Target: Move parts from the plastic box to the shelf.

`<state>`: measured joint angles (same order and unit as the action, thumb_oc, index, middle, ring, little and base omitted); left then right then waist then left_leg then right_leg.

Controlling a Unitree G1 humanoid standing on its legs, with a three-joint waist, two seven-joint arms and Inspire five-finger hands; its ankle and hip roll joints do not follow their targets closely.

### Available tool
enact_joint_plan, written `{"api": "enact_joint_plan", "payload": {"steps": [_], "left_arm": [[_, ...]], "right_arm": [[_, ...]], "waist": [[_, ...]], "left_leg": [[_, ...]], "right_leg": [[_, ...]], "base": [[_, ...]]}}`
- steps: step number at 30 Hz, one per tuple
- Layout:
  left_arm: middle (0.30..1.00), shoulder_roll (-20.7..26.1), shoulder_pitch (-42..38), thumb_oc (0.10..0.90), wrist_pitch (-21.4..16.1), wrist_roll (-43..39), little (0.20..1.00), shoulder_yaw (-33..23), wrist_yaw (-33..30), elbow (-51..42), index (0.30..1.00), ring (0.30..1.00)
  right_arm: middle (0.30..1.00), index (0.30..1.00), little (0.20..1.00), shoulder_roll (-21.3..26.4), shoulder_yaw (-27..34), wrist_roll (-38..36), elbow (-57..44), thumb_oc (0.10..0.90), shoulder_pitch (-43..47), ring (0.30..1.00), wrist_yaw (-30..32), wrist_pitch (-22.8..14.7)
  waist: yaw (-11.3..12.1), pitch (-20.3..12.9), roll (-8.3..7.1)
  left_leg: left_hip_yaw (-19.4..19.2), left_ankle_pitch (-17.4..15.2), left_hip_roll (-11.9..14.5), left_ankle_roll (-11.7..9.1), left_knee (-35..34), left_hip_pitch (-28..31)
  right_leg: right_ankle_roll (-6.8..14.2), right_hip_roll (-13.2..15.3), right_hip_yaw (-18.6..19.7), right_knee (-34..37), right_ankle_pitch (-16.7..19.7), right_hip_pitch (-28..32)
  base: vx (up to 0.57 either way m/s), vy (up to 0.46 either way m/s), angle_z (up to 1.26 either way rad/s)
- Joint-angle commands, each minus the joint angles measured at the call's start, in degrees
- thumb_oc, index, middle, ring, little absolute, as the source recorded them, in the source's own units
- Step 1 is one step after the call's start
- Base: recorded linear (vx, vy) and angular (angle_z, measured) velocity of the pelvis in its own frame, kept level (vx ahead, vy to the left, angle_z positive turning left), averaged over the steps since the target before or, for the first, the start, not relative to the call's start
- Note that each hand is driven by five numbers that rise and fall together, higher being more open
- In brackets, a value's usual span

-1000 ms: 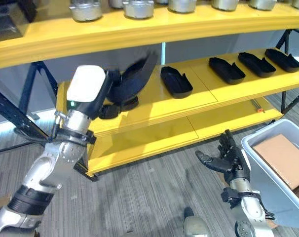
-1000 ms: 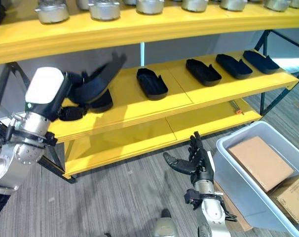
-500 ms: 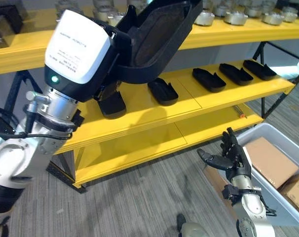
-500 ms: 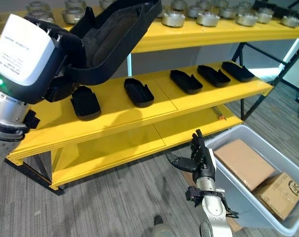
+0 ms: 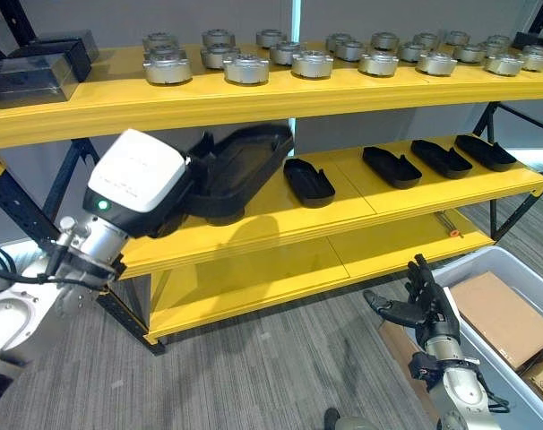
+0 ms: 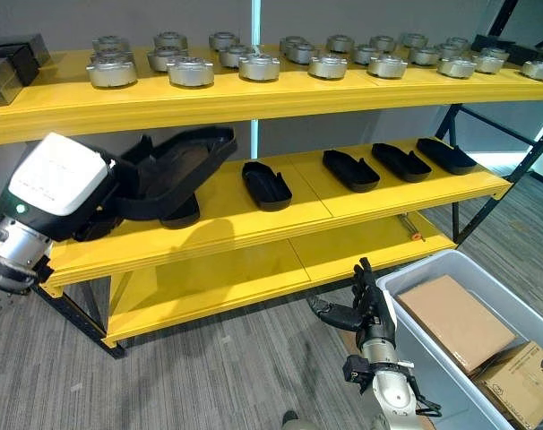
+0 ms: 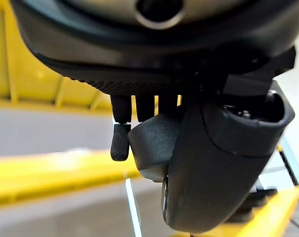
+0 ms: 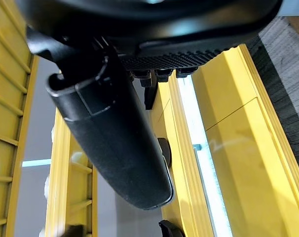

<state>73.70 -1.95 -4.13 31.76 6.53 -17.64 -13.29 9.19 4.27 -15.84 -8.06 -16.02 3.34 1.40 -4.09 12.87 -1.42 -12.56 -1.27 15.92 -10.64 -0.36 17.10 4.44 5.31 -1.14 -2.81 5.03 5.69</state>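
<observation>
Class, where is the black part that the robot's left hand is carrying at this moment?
The black part is in the left hand, tilted over the left end of the middle shelf, above another part lying there.

Left arm: silver-grey jointed segments, black collar rings, and a white rounded wrist housing with a green indicator light. Left hand (image 6: 128, 193): dark. Right hand (image 5: 426, 299): dark fingers, ribbed palm texture, silver-grey wrist with black fittings.
</observation>
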Motion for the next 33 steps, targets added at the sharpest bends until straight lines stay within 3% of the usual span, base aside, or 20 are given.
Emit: {"api": "enact_joint_plan", "payload": {"steps": [1, 6, 13, 18, 33], "left_arm": [[0.300, 2.04, -4.47, 0.400, 0.73, -3.30, 0.300, -10.02, -1.70, -1.62, 0.300, 0.300], [0.300, -0.30, -6.09, 0.400, 0.67, -4.09, 0.300, -10.31, -1.36, -5.18, 0.300, 0.300], [0.300, -7.80, -17.46, 0.400, 1.07, -4.51, 0.300, -5.75, -1.94, -10.55, 0.300, 0.300], [0.300, -5.29, -22.11, 0.400, 1.25, -3.29, 0.300, 0.66, -0.45, -8.52, 0.300, 0.300], [0.300, -1.46, -8.08, 0.400, 1.09, -4.90, 0.300, -3.59, 1.09, 1.13, 0.300, 0.300]], "right_arm": [[1.000, 1.000, 1.000, -0.45, 5.34, -0.65, -9.53, 0.900, 4.79, 1.000, -0.99, -5.94], [1.000, 1.000, 1.000, -0.55, 5.02, -0.72, -9.44, 0.900, 4.65, 1.000, -1.12, -6.20], [1.000, 1.000, 1.000, 0.92, 3.06, -0.73, -8.85, 0.900, 5.07, 1.000, -1.04, -6.28], [1.000, 1.000, 1.000, 1.68, 3.43, -0.56, -9.22, 0.900, 5.02, 1.000, -0.51, -6.24], [1.000, 1.000, 1.000, -0.33, 5.65, -1.16, -8.12, 0.900, 3.54, 1.000, -1.27, -5.82]], "waist": [[-0.71, 1.68, 2.33], [-1.01, 2.04, 2.21], [-1.78, 2.94, 1.91], [-2.05, 4.04, 1.97], [-1.66, 5.20, 2.20]], "left_leg": [[3.03, 6.59, 1.31, 6.42, -2.42, 1.37], [2.95, 6.60, 1.27, 6.39, -2.46, 1.55], [2.43, 6.61, 1.21, 6.38, -2.58, 2.46], [2.35, 6.52, 1.11, 6.40, -2.36, 2.91], [2.84, 6.58, 1.21, 6.44, -2.12, 2.82]], "right_leg": [[-1.79, 4.79, 0.72, -5.11, -0.32, 3.11], [-1.84, 4.83, 0.73, -5.19, -0.25, 3.09], [-1.96, 4.80, 0.89, -5.71, -0.16, 3.00], [-1.89, 4.54, 0.78, -6.23, -0.01, 2.87], [-1.81, 4.99, 0.18, -6.57, -0.15, 3.11]], "base": [[0.00, 0.000, 0.00], [0.00, 0.000, 0.00], [0.00, 0.000, 0.00], [0.00, 0.000, -0.02], [0.02, 0.000, 0.00]]}}
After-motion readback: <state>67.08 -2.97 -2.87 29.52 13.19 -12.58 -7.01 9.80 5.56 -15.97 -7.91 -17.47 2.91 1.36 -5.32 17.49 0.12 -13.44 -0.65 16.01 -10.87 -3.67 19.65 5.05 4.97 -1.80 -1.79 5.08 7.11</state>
